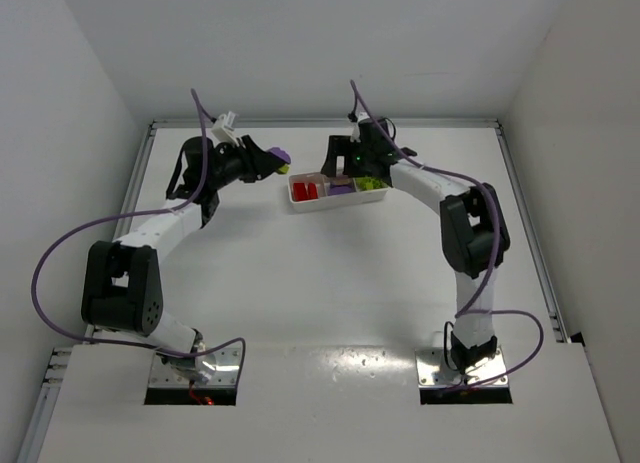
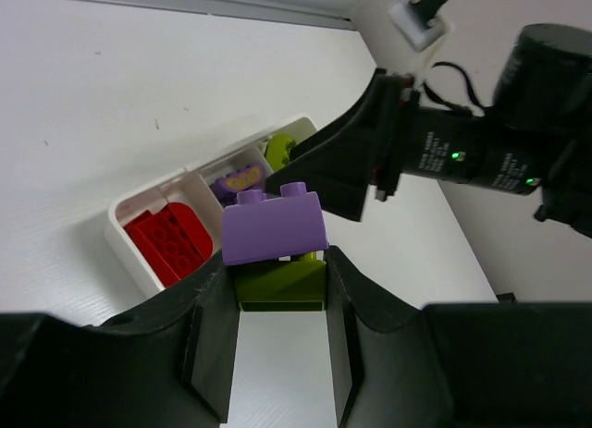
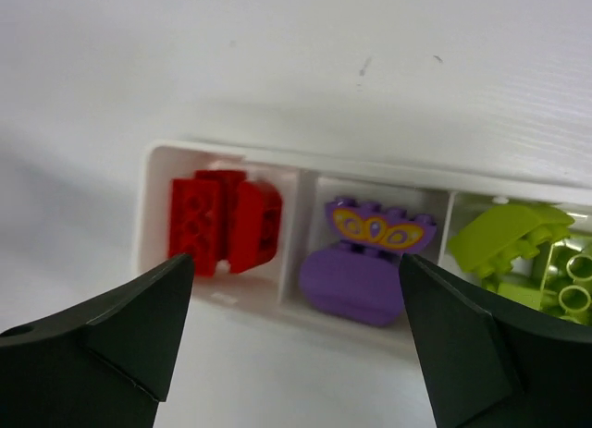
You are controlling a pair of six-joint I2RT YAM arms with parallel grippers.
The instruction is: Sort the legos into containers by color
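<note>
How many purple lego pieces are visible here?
3. A rounded brick and a crown piece lie in the tray, middle compartment; a third brick sits atop a green brick in the left tool. Others may be hidden.

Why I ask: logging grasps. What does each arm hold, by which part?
The left gripper holds a two-brick clump, fingers clamping the sides of the yellow-green brick; the purple brick sits on top. The right gripper is open, holding nothing.
</note>
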